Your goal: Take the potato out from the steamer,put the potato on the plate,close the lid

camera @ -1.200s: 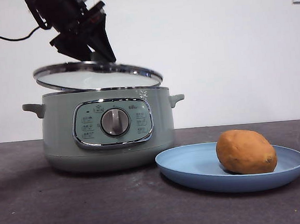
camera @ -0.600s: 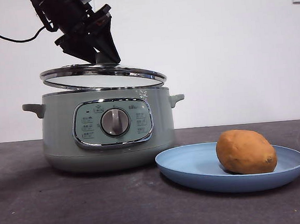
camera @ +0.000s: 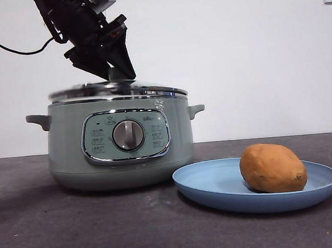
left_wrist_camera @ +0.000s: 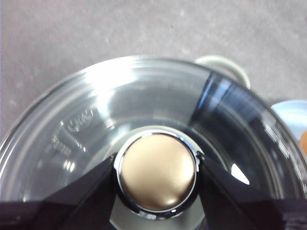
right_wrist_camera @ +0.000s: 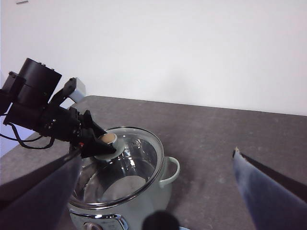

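Lid (camera: 117, 90) has been lowered onto the steamer (camera: 118, 142) by the left hand (left_wrist_camera: 157, 172), clamped on its knob (left_wrist_camera: 157, 178); potato (camera: 272, 168) is plated, right hand (right_wrist_camera: 158, 191) spread.

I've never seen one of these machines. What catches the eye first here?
The black left gripper pinching the knob of the glass lid atop the sage-green steamer. Beside the pot, an orange-brown potato lies on a blue plate. The right gripper waits open, apart from the pot.
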Robot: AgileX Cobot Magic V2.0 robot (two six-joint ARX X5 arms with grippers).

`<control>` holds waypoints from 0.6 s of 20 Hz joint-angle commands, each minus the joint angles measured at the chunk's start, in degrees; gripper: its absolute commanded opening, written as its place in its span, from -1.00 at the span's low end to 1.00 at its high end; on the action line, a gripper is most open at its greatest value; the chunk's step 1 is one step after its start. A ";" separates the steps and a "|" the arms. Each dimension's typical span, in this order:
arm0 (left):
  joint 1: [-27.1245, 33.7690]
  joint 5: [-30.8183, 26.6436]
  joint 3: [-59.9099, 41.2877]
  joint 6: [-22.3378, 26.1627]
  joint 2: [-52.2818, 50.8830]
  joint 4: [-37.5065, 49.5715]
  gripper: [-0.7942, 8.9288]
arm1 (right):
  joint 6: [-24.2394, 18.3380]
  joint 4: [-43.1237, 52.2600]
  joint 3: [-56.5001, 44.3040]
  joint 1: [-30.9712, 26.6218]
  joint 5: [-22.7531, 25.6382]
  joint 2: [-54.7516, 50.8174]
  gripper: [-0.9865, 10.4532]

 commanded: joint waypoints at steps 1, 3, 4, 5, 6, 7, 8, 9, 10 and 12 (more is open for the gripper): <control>-0.17 0.44 0.61 0.15 1.99 0.70 -0.85 | -0.46 0.04 0.02 0.09 -0.04 -0.15 0.16; -0.17 0.35 0.61 0.33 2.23 0.13 -0.85 | -0.48 0.02 0.02 0.09 -0.02 -0.15 0.16; -0.17 0.28 0.61 0.28 2.23 -0.35 -0.85 | -0.48 0.02 0.02 0.09 -0.04 -0.15 0.16; -0.17 0.28 0.61 0.26 2.23 -1.11 -0.85 | -0.48 0.00 0.02 0.09 -0.04 -0.15 0.16; -0.17 0.28 0.61 0.26 2.23 -2.12 -0.83 | -0.48 -0.04 0.02 0.09 -0.04 -0.15 0.16; -0.17 0.26 0.61 0.13 2.23 -3.26 -0.72 | -0.48 -0.28 0.02 0.09 -0.07 -0.15 0.16; -0.17 0.11 0.61 0.11 2.23 -4.04 -0.40 | -0.48 -0.76 0.02 0.09 -0.07 -0.09 0.16; -0.17 -0.37 0.61 -0.02 2.23 -4.28 -0.03 | -0.48 -1.42 0.02 0.09 -0.09 -0.09 0.16; -0.17 -1.11 0.61 -0.44 2.21 -4.26 0.31 | -0.48 -2.34 0.02 0.09 -0.11 0.02 0.16; -0.17 -1.14 0.63 -0.59 1.90 -4.55 0.35 | -0.48 -4.22 0.02 0.09 -0.33 0.02 0.16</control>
